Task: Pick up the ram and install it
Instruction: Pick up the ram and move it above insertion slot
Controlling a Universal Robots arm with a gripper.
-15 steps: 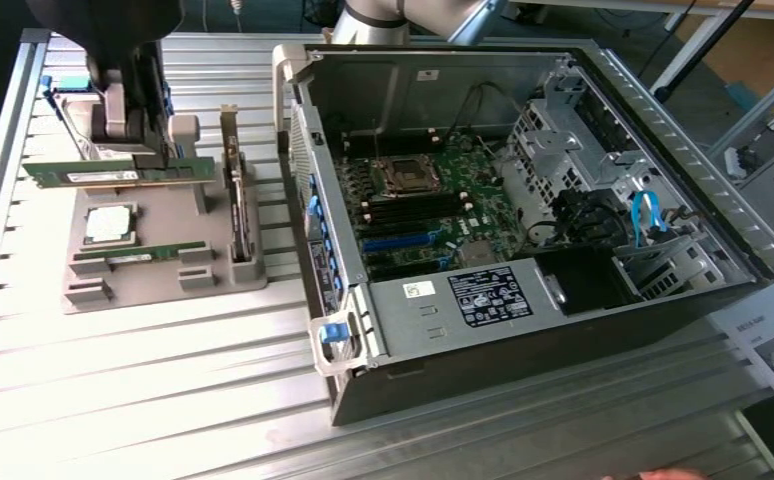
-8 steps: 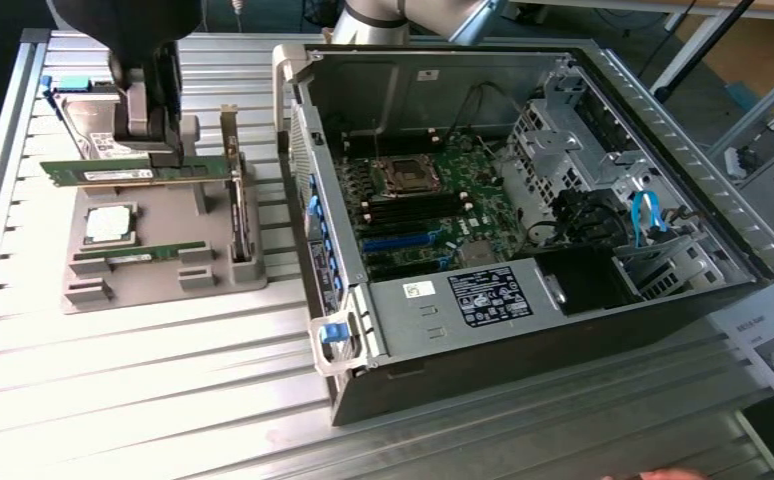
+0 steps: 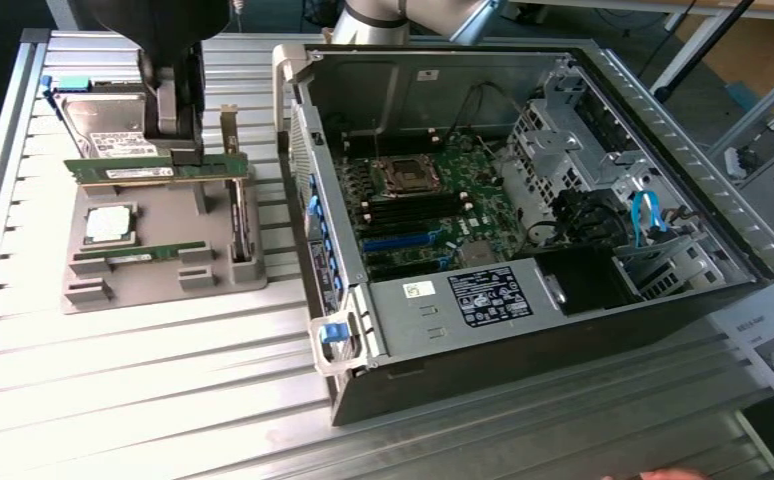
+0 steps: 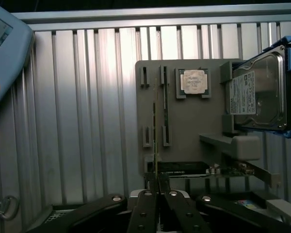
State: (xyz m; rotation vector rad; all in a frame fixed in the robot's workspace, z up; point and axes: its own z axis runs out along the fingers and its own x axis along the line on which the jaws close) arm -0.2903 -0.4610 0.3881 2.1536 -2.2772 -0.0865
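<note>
The ram (image 3: 160, 169), a long green stick with a pale label, hangs level a little above the grey holder (image 3: 160, 285) at the exterior view's left. My gripper (image 3: 179, 150) comes down from above and is shut on the stick's upper edge near its middle. In the wrist view the ram (image 4: 155, 131) shows edge-on as a thin line running out from my closed fingertips (image 4: 146, 204), over the holder (image 4: 189, 121). A second green stick (image 3: 140, 257) lies in the holder's front slots.
The holder also carries a square silver processor (image 3: 107, 225), a hard drive (image 3: 100, 120) and an upright dark card with a bracket (image 3: 236, 205). The open computer case (image 3: 347, 380) stands to the exterior view's right, its motherboard slots (image 3: 394, 228) exposed. A teach pendant (image 4: 5, 53) lies nearby.
</note>
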